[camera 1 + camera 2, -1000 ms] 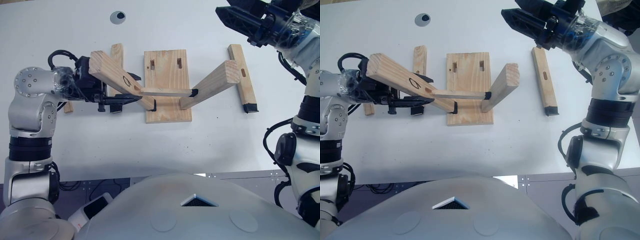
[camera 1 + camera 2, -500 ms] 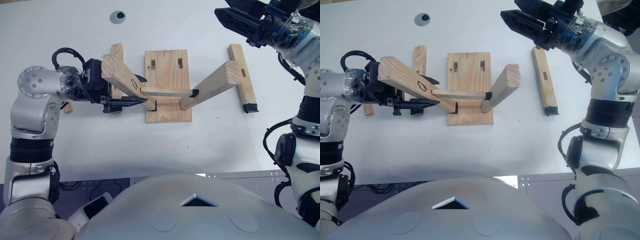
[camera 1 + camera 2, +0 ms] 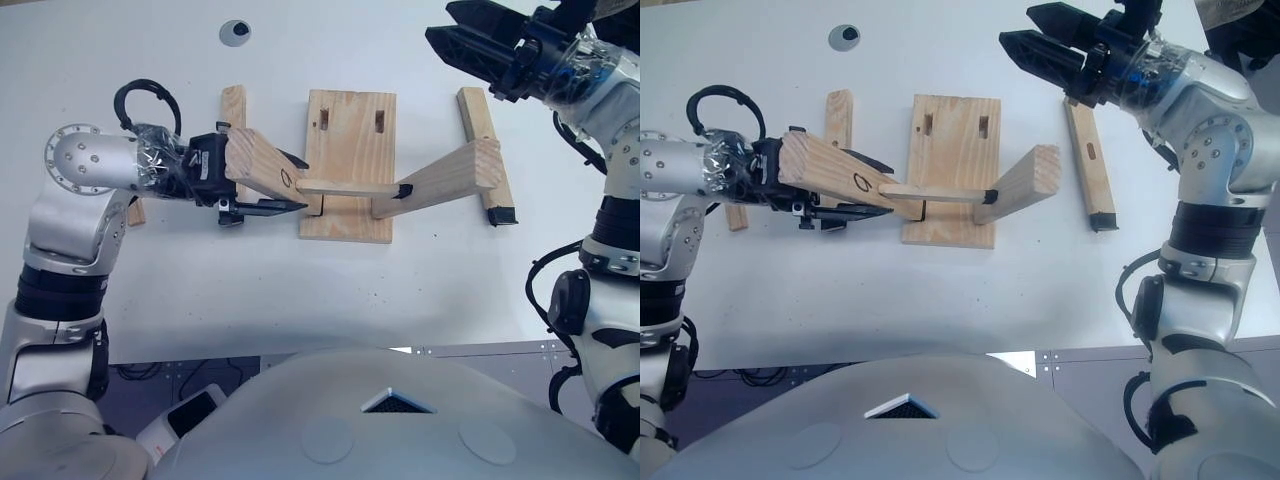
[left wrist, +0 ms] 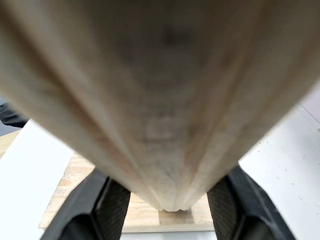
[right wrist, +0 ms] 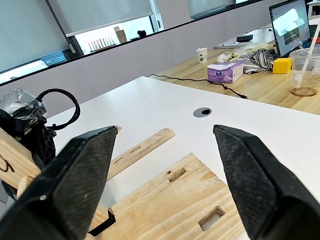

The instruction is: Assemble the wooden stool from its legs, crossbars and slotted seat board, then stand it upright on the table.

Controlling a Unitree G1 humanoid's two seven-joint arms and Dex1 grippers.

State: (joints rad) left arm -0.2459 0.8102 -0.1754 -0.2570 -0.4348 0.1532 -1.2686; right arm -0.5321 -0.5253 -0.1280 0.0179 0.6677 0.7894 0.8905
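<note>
My left gripper (image 3: pixel 275 183) is shut on a wooden leg (image 3: pixel 255 165), held tilted with its lower end on the front left of the slotted seat board (image 3: pixel 350 135). A thin crossbar (image 3: pixel 345 187) joins this leg to a second leg (image 3: pixel 440 178), which slants over the board's right edge. In the left wrist view the held leg (image 4: pixel 160 100) looms between my black fingers (image 4: pixel 102 210), with the seat board (image 4: pixel 145 220) beyond. My right gripper (image 3: pixel 470 35) hangs open in the air above the table's far right. A loose leg (image 3: pixel 485 150) lies below it. Another loose leg (image 3: pixel 233 105) lies behind my left gripper.
A short wooden piece (image 3: pixel 137 212) pokes out from under my left arm. A round cable hole (image 3: pixel 236 34) sits in the white table (image 3: pixel 300 290) at the far left. In the right wrist view, desks with clutter (image 5: pixel 240 65) stand beyond the table.
My left gripper has carried its leg to the right. The crossbar and second leg slid right with it, and the seat board was pushed slightly right and askew. The right arm barely moved.
</note>
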